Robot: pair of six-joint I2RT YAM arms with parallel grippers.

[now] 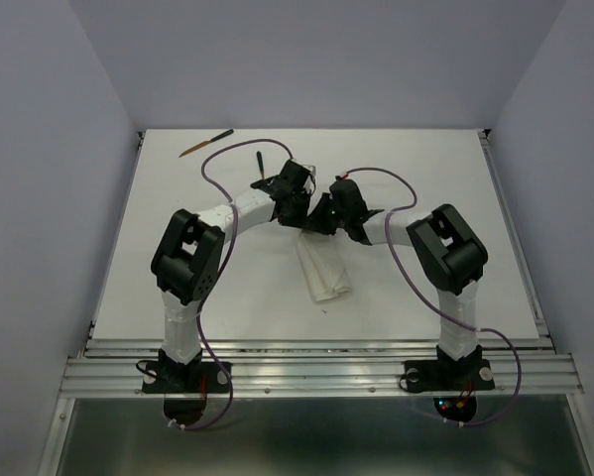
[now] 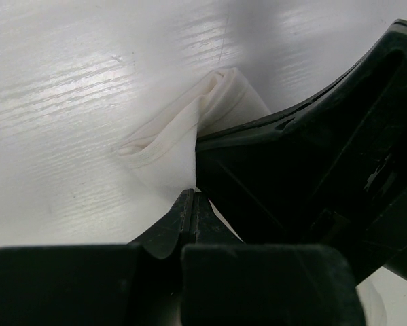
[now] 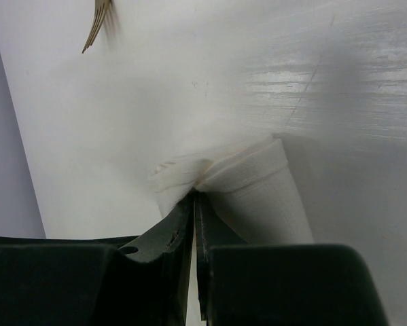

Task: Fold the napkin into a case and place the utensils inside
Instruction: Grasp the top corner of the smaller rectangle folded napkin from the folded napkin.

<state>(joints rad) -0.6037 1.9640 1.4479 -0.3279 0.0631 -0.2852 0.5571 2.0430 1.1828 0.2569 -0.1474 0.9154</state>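
The napkin (image 1: 324,270) lies mid-table, folded into a narrow white case whose far end reaches up under both grippers. My left gripper (image 1: 298,205) and right gripper (image 1: 322,214) meet tip to tip over that end. In the left wrist view the shut jaws of my left gripper (image 2: 191,195) pinch a corner of the napkin (image 2: 179,136). My right gripper (image 3: 195,197) is shut on a bunched fold of the napkin (image 3: 257,183). Two utensils lie far left: a brown one (image 1: 205,143) and a dark one (image 1: 261,164). Fork tines (image 3: 98,24) show in the right wrist view.
The right gripper's black body (image 2: 325,170) fills the right side of the left wrist view, close to the left fingers. Purple cables (image 1: 222,198) loop over both arms. The white table (image 1: 425,178) ends in a metal rail at the near edge.
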